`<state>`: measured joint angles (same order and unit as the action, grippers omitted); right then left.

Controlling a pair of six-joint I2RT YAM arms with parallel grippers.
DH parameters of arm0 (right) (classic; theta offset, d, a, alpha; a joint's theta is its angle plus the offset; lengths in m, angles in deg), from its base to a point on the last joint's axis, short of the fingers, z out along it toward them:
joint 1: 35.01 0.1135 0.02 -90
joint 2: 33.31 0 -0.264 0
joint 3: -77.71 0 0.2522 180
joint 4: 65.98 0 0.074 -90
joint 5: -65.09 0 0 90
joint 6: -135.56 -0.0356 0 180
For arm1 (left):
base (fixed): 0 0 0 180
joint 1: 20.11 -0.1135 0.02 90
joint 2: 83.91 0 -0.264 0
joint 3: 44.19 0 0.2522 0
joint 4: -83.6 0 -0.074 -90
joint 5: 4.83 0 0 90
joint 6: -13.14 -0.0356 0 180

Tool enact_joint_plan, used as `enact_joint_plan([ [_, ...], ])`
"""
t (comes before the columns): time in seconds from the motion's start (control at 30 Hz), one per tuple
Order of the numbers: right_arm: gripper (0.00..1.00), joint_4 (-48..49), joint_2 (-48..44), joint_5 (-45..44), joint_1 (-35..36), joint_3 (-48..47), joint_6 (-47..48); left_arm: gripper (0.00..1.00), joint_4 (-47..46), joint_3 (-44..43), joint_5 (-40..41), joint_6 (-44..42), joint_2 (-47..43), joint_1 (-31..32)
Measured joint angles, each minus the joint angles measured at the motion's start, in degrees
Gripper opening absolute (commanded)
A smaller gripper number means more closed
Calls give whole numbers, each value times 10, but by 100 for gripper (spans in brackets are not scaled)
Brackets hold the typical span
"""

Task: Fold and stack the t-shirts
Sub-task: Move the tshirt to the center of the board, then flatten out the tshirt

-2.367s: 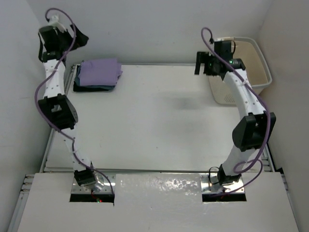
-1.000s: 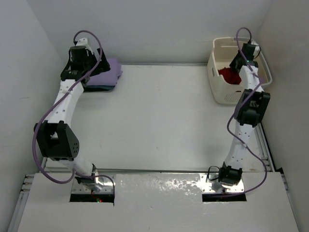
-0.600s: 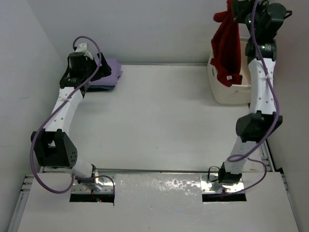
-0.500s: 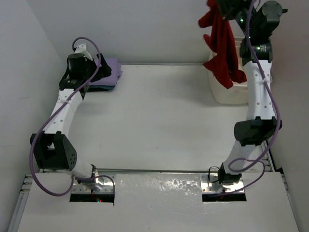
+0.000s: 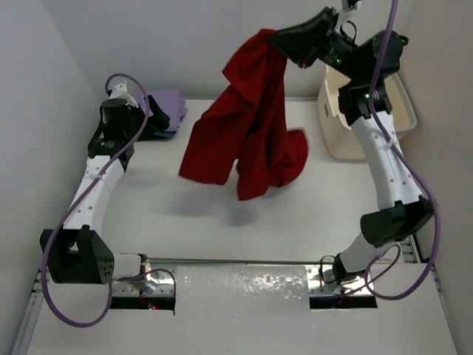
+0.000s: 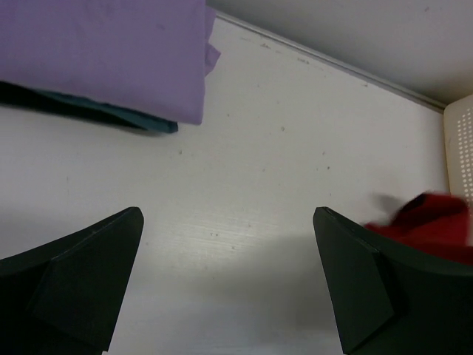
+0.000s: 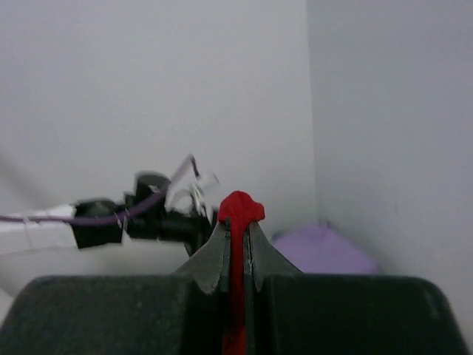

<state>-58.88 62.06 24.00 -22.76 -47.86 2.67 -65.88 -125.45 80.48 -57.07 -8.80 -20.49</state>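
A red t-shirt (image 5: 244, 126) hangs crumpled in the air above the middle of the table, pinched by one bunched edge (image 7: 240, 208) in my right gripper (image 5: 277, 37), which is shut on it high up at the back. A stack of folded t-shirts, purple (image 5: 168, 100) on top of a teal one (image 6: 111, 115), lies at the table's back left corner. My left gripper (image 5: 154, 120) hovers just beside that stack, fingers wide open (image 6: 229, 281) over bare table with nothing between them. The red shirt's hem (image 6: 429, 225) shows at the right of the left wrist view.
A cream laundry basket (image 5: 403, 111) stands at the back right corner; its perforated wall (image 6: 460, 148) shows in the left wrist view. White walls enclose the table on the left, back and right. The hanging shirt casts a shadow (image 5: 240, 214) on the table's middle.
My right arm lifted the red t-shirt out of the basket and swung it left, out over the table. My left gripper shifted slightly off the purple stack, staying open.
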Motion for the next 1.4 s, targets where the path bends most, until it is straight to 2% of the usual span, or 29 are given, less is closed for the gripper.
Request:
enact_joint_plan([
  [0.13, 0, -6, -89, -42, -20, 205, 34, 100, 14, 60, 19, 37, -60, 0],
  [0.17, 3, -13, -106, -59, -29, 260, 42, 100, 19, 73, 23, 47, -74, 0],
  [0.2, 18, -25, -118, -78, -40, 309, 52, 100, 25, 87, 26, 56, -88, 0],
  [0.23, 42, -40, -123, -102, -51, 355, 68, 100, 30, 100, 28, 63, -102, 0],
  [0.27, 61, -64, -125, -135, -58, 396, 87, 100, 35, 114, 31, 71, -116, 0],
  [0.37, 99, -171, -117, -249, -73, 490, 150, 100, 58, 150, 28, 86, -148, 0],
  [0.5, 99, -303, -121, -350, -63, 538, 223, 100, 79, 189, -16, 90, -156, 6],
  [0.57, 99, -336, -138, -374, -52, 551, 243, 100, 80, 214, -37, 90, -156, 27],
  [0.63, 99, -358, -171, -385, -39, 574, 257, 100, 76, 242, -54, 90, -156, 79],
  [0.77, 99, -393, -245, -383, -18, 640, 265, 99, 61, 281, -84, 94, -144, 224],
  [0.87, 99, -418, -280, -382, -4, 692, 264, 92, 39, 287, -94, 105, -109, 331],
  [0.93, 99, -428, -292, -382, 0, 723, 264, 83, 26, 285, -91, 109, -76, 384],
  [1.0, 99, -440, -299, -382, 0, 747, 263, 81, 19, 284, -91, 112, -36, 426],
  [1.27, 99, -449, -311, -371, 0, 764, 262, 76, 31, 284, -59, 136, 65, 474],
  [1.4, 99, -449, -311, -345, 8, 765, 266, 66, 18, 284, -48, 150, 90, 477],
])
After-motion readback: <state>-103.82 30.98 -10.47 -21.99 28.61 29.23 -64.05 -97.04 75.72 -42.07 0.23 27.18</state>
